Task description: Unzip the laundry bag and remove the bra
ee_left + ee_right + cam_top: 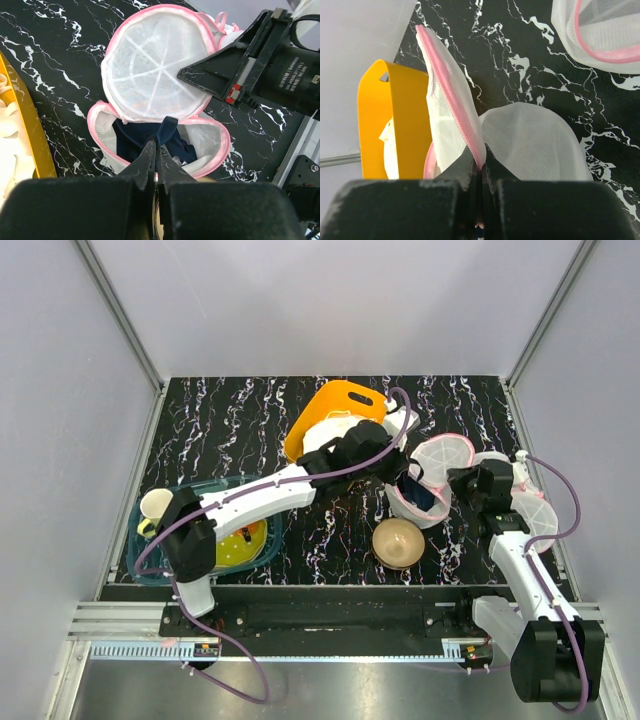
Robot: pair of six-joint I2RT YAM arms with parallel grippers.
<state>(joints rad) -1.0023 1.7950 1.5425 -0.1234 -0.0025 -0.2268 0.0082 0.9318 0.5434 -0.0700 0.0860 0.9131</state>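
Note:
The laundry bag lies unzipped on the black marble table, its round pink-trimmed flap lid folded back upright. Inside the mouth lies the navy bra. My left gripper reaches into the opening and is shut on a raised fold of the bra. My right gripper is shut on the pink zip edge of the lid and holds it up beside the bag's mesh wall. From above, the left gripper and right gripper meet at the bag.
A tan bowl sits just in front of the bag. An orange bin holding white cloth stands behind it. Flatter pink-rimmed white discs lie at the right edge. A teal basin holding a yellow dish is at the left.

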